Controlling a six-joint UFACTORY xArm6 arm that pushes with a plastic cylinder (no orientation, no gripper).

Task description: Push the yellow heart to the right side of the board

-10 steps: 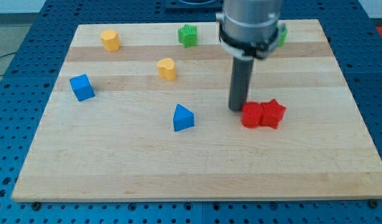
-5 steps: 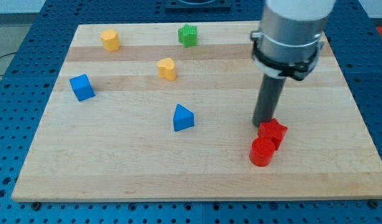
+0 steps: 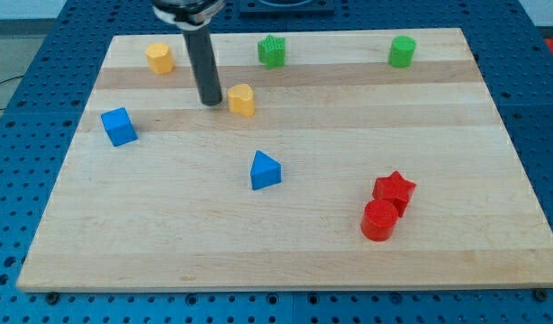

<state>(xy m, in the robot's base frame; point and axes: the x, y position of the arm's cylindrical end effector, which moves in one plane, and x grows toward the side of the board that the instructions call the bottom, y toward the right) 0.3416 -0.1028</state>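
Our tip [image 3: 210, 102]: we rest it on the board [image 3: 276, 261] just left of the yellow heart, close beside it; contact cannot be judged. It is a plain rod end, with nothing to open or close.
Yellow heart [image 3: 242, 99]: upper middle-left of the board, far from the right edge.
Yellow block [image 3: 159, 58]: near the top-left corner, up-left of our tip.
Blue cube [image 3: 119, 126]: left side.
Blue triangle [image 3: 265, 170]: centre, below the heart.
Green blocks: one at top centre [image 3: 272, 50], one at top right [image 3: 402, 51].
Red star [image 3: 394, 191] and red cylinder [image 3: 379, 220]: touching, lower right.
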